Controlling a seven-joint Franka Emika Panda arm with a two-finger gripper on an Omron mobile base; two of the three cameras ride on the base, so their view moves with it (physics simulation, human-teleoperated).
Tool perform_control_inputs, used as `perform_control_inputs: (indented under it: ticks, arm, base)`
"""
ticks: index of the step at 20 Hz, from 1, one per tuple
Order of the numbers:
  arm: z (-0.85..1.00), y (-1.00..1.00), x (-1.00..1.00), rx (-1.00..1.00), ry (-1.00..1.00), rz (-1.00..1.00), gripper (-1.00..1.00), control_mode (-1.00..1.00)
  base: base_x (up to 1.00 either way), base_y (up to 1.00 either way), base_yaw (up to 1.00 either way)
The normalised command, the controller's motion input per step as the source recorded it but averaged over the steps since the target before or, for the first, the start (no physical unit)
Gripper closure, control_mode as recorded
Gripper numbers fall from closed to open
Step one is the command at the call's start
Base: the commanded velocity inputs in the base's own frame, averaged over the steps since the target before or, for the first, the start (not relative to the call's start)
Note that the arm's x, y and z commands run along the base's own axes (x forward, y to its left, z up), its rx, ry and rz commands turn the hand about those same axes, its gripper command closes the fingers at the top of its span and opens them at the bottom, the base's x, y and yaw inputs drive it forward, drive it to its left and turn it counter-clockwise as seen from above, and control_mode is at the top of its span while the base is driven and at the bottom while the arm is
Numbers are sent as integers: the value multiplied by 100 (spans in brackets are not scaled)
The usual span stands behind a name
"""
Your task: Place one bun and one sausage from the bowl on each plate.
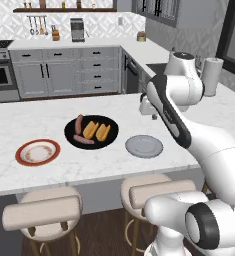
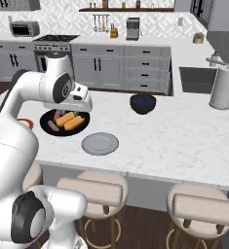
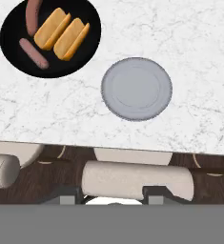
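The wide black bowl (image 1: pixel 112 126) sits mid-counter holding two buns (image 1: pixel 96 131) and two sausages (image 1: pixel 83 140). In the hand view the bowl (image 3: pixel 18 24) is at the upper left, with the buns (image 3: pixel 61 33) side by side and a sausage (image 3: pixel 33 53) beside them. The red-rimmed plate (image 1: pixel 37 152) lies left of the bowl and the grey plate (image 1: pixel 144 146) (image 3: pixel 137 88) to its right; both carry nothing. My gripper (image 3: pixel 112 198) hangs open well above the counter's front edge, near the grey plate, holding nothing.
A dark blue bowl (image 2: pixel 143 103) stands further back on the counter, and a paper towel roll (image 2: pixel 223 86) is by the sink. Padded stools (image 3: pixel 137 180) line the counter's front edge below the hand.
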Motion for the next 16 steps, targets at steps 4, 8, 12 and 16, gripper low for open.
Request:
perform_control_inputs:
  ticks: [4,8,12,16]
  arm:
    - [0,-1,-28,0,-12,0,-100,-100]
    - [18,0,-75,3,-26,0,-100,-100]
    - [13,0,-71,0,-16,0,-100,-100]
    - [2,0,-43,0,-2,0,-100,100]
  base:
    - [0,0,0]
    - [0,0,0]
    - [0,0,0]
    - [-8,5,0]
